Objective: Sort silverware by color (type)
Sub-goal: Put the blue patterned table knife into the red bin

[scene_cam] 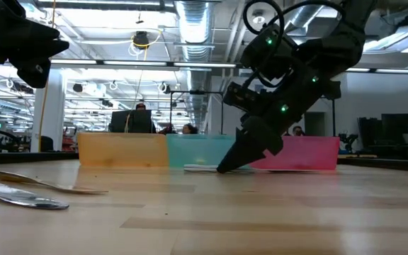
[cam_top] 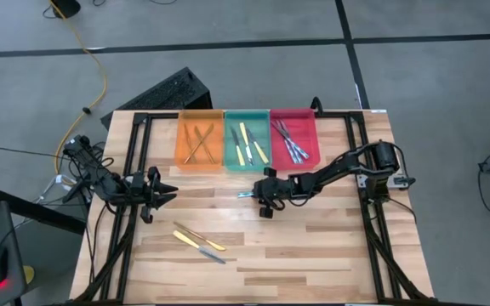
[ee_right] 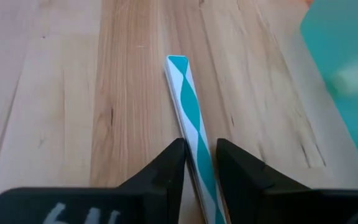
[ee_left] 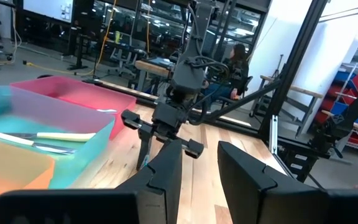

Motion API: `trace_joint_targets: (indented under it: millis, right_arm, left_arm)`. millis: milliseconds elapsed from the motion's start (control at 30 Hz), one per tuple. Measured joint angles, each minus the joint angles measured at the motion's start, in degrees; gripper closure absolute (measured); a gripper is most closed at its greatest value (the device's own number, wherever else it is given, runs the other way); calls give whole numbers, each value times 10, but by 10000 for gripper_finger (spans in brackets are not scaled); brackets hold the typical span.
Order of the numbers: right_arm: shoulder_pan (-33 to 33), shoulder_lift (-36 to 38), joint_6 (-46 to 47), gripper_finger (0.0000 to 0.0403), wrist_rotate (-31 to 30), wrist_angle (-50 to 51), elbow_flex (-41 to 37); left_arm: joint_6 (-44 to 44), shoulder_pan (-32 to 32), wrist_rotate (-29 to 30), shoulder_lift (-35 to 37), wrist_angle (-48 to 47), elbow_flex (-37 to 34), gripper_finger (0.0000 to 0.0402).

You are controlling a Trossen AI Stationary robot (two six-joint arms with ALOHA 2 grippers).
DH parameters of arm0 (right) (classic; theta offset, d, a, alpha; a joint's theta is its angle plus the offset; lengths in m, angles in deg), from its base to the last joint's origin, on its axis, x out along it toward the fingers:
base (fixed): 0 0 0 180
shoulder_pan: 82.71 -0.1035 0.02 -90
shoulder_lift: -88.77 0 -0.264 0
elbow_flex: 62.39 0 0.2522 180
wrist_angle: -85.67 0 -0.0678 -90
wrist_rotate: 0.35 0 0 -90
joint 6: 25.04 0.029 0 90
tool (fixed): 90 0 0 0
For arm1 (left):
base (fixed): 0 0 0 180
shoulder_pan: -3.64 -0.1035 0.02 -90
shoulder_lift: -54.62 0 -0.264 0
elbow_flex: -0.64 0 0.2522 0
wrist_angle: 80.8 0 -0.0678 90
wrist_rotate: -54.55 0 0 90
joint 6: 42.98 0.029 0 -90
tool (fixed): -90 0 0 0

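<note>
Right gripper (ee_right: 197,163) is reaching down to the table (cam_top: 313,246) just in front of the green tray (cam_top: 245,140), its fingers (ee_right: 166,168) closing around a teal-and-white striped utensil (ee_right: 188,112) lying flat on the wood. Left gripper (cam_top: 162,194) is hovering at the left, fingers slightly apart, holding nothing. Two more utensils (cam_top: 199,240) are lying near-left.

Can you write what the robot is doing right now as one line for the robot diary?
right gripper: low on table, fingers around teal-and-white handled utensil | left gripper: waiting, empty | loose utensils: on table | trays: holding sorted utensils
</note>
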Motion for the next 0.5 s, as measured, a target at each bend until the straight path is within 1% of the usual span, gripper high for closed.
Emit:
trace_joint_targets:
  millis: [100, 300, 500]
  right_arm:
    - [0, 0, 10, 306, 1, 8, 1]
    - [-6, -1, 25, 370, -2, 24, 0]
    - [-15, -2, 64, 370, -10, 20, 0]
  left_arm:
    - [0, 0, 0, 0, 0, 0, 312]
    - [0, 0, 0, 0, 0, 0, 312]
    - [0, 0, 0, 0, 0, 0, 312]
